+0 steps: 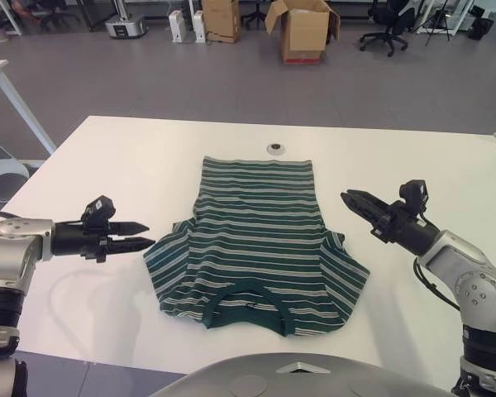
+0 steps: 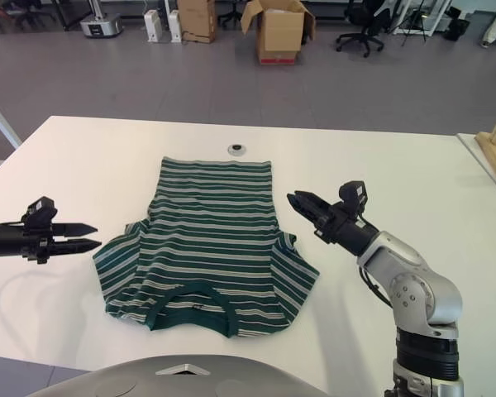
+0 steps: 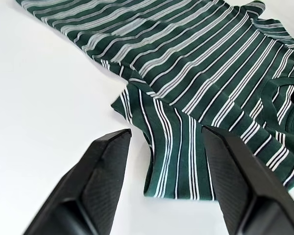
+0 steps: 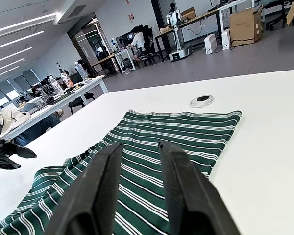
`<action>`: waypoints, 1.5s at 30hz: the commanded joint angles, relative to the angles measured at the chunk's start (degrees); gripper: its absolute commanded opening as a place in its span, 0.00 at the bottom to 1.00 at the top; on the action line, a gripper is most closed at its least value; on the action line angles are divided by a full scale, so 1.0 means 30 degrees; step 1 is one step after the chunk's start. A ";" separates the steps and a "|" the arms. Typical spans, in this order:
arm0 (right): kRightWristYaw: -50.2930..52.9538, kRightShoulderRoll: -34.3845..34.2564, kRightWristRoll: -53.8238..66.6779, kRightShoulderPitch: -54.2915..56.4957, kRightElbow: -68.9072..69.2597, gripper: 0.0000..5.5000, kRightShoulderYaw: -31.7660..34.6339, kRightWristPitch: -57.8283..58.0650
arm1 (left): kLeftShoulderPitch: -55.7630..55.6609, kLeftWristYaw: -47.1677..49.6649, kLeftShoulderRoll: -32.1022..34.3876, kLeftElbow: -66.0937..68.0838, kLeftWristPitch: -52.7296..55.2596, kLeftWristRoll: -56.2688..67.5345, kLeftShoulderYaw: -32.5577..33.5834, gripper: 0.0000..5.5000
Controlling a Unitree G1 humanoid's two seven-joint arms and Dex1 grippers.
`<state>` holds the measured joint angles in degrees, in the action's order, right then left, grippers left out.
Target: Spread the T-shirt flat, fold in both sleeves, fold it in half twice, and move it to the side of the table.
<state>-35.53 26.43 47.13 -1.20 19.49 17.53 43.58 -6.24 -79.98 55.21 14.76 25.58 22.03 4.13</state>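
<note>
"Green T-shirt [image 1: 260,240] with white stripes: where does it lie?"

"Spread out in the middle of the white bench [image 1: 132,157], collar [image 1: 244,302] toward the robot and hem [image 1: 256,161] away from it. Both sleeves stick out to the sides, and the cloth is a little rumpled around them."

"And the left tool [image 1: 149,234]?"

"It hovers low over the bench just beside the left sleeve [image 1: 167,248], pointing at it. Its two fingers [image 3: 105,166] stand well apart and grip nothing; the wrist view shows the sleeve's edge between and beyond them."

"The right one?"

"The right tool [image 1: 347,198] hangs above the bench near the shirt's right side, a bit farther from the robot than the right sleeve [image 1: 351,269], and is aimed toward the body of the shirt. Its fingers [image 4: 100,191] are parted by a narrow gap, with nothing held."

"Anything else about?"

"A small round grommet [image 1: 276,149] is set in the bench just past the hem. A cardboard box [image 1: 304,29] stands on the floor well behind."
</note>
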 commanded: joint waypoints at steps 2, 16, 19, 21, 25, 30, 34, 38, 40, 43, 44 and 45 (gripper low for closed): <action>0.0276 0.0236 0.0144 0.0076 0.0390 0.26 0.0242 -0.0161 | 0.1652 0.1599 -0.0244 0.1068 -0.4748 -0.2934 -0.0962 0.48; 0.0283 0.0655 0.0017 0.0426 -0.0008 0.26 0.0211 -0.0179 | 0.2995 0.2164 -0.1416 0.2053 -0.6226 -0.3004 -0.1637 0.19; 0.0306 0.0687 -0.0069 0.0374 0.0031 0.26 0.0223 -0.0261 | 0.2020 0.2502 -0.1595 0.3381 -0.6783 -0.3297 -0.1685 0.12; 0.0145 0.0798 -0.0143 0.0494 -0.0194 0.26 0.0150 -0.0280 | 0.2040 0.2450 -0.1317 0.3700 -0.7301 -0.3427 -0.1677 0.04; -0.0004 0.0980 -0.0169 0.0428 -0.0312 0.26 0.0006 -0.0266 | 0.1230 0.1576 -0.0285 0.3188 -0.6635 -0.2625 -0.1191 0.01; -0.0257 0.1152 -0.0204 0.0307 -0.0420 0.26 0.0012 -0.0272 | -0.0661 -0.0947 0.1323 -0.2430 -0.0826 0.1175 -0.0326 0.01; -0.0457 0.1232 -0.0276 0.0507 -0.0578 0.26 -0.0185 -0.0273 | -0.0650 -0.1255 0.1755 -0.6237 0.0253 0.0925 -0.1693 0.01; -0.0741 0.1377 -0.0470 0.1292 -0.1219 0.26 -0.0579 -0.0293 | -0.1246 0.1343 -0.1131 -0.7742 0.0565 -0.0523 -0.4488 0.01; -0.0887 0.1471 -0.0583 0.1475 -0.1474 0.26 -0.0776 -0.0382 | -0.1040 0.3384 -0.3080 -0.8141 0.0462 -0.0990 -0.5183 0.01; -0.0971 0.1443 -0.0717 0.1500 -0.1499 0.26 -0.0911 -0.0466 | 0.0427 0.4329 -0.4094 -0.9764 0.1430 -0.0585 -0.6072 0.04; -0.0995 0.1437 -0.0780 0.1541 -0.1527 0.26 -0.0930 -0.0448 | 0.0742 0.4290 -0.4043 -1.0197 0.1779 -0.0392 -0.6241 0.07; -0.1029 0.1465 -0.0824 0.1566 -0.1585 0.26 -0.0928 -0.0437 | 0.0898 0.4285 -0.3982 -1.0469 0.1929 -0.0334 -0.6311 0.11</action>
<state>-38.26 30.19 44.99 2.42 15.07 15.15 42.42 -4.28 -67.31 42.81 -14.89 30.09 20.37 -14.39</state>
